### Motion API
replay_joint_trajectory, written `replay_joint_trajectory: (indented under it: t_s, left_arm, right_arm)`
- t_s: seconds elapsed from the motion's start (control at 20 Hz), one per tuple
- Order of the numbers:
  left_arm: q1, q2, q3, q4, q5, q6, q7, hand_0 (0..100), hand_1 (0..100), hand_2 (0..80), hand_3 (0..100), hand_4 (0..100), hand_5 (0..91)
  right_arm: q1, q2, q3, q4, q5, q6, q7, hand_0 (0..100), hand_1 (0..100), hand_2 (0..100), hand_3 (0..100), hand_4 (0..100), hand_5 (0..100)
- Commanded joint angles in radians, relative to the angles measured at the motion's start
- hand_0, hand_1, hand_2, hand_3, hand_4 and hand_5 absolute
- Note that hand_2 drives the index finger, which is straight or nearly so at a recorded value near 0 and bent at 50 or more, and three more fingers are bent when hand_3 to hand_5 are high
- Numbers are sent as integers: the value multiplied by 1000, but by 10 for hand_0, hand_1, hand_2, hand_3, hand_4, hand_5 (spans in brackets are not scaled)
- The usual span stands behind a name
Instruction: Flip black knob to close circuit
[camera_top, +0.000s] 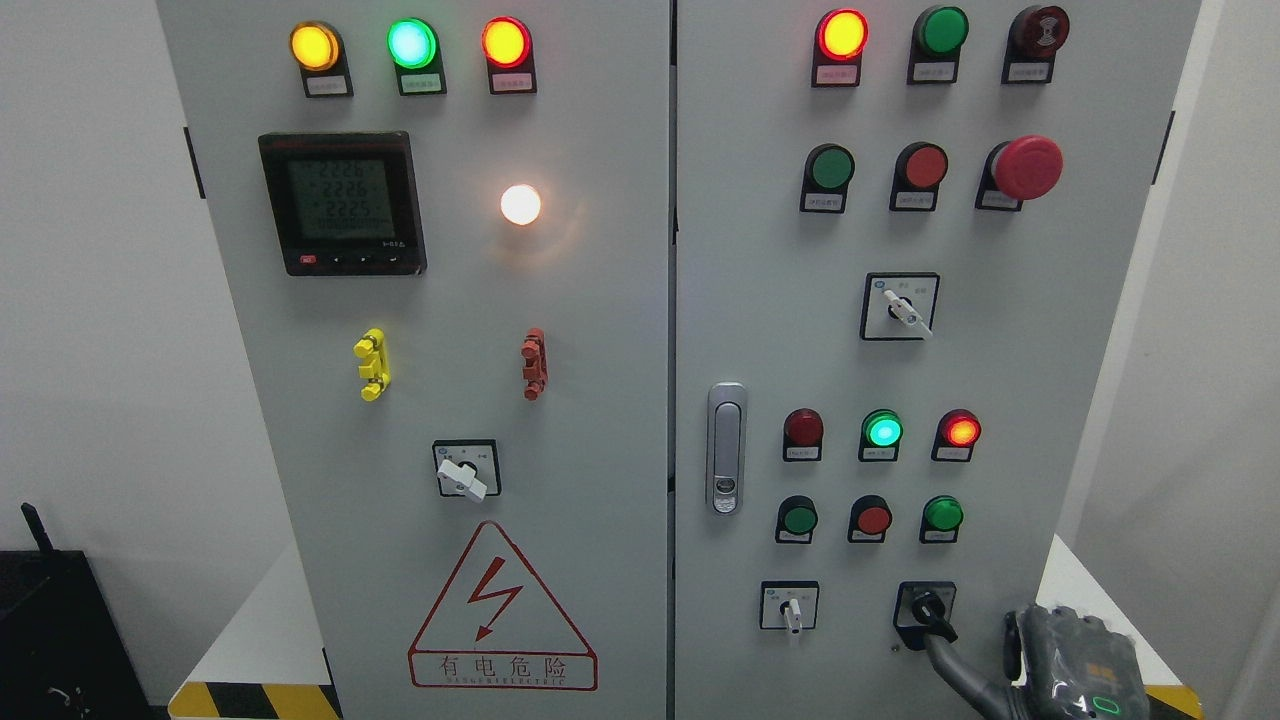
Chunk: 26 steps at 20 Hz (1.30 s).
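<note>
At the far left a dark box (50, 630) sat on the floor against a plain white wall (90, 300), beside a black-and-yellow hazard stripe (255, 700). The grey cabinet's left door (600, 400) carried three lit indicator lamps (412, 43) along the top, yellow, green and red, then one digital meter (342, 203), one glowing white lamp (520, 204), two terminal clips, yellow (372, 364) and red (534, 363), one white-handled selector switch (466, 470) and one red-bordered triangular warning sign (500, 610). The right door (1050, 350) held one metal door latch (726, 448), one red mushroom stop button (1025, 167), two more white-handled selectors (900, 307) and rows of round lamps and push buttons. Low on that door sat the black knob (925, 606). The right hand (1060, 665) rose from the lower right corner, one dark finger (945, 650) reaching up to touch the knob; whether the other fingers were spread or curled could not be told.
</note>
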Motion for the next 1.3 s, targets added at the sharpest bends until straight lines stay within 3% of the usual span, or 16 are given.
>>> replay_joint_trajectory:
  t_s: [0.0,0.3,0.6,0.75,0.85,0.95,1.1,1.15,1.25]
  left_arm:
    - [34,-1,11,-34,8,0,0,0,0,0,49,26,0]
    - [34,-1,11,-34,8,0,0,0,0,0,48,28,0]
    - [34,-1,11,-34,8,0,0,0,0,0,48,27,0]
    - [34,1,11,-34,8,0,0,0,0,0,48,26,0]
    - [34,-1,11,-34,8,0,0,0,0,0,48,26,0]
    - [34,-1,11,-34,8,0,0,0,0,0,48,25,0]
    - [34,-1,11,-34,8,0,0,0,0,0,48,25,0]
    - [34,-1,11,-34,8,0,0,0,0,0,48,25,0]
    - [34,-1,11,-34,8,0,0,0,0,0,48,26,0]
  right_arm:
    - [8,50,24,-9,1,-2,-13,0,5,870,1000,860,838]
    - [42,80,73,-19,1,11,-56,0,7,870,1000,860,840]
    - [107,81,87,-43,-11,8,-84,0,21,865,1000,860,839]
    - [149,83,90,-90,-172,0,-134,0,23,815,1000,839,827]
    - [206,83,81,-161,-259,-17,-127,0,32,750,941,805,764]
    - [269,89,68,-210,-452,-98,-124,0,58,652,926,764,688]
    - [366,95,45,-276,-791,-179,-116,0,112,440,675,583,387]
    - [398,101,44,-301,-886,-181,-90,0,119,367,552,486,351]
    - [438,122,21,-334,-1067,-175,8,0,123,182,299,272,155]
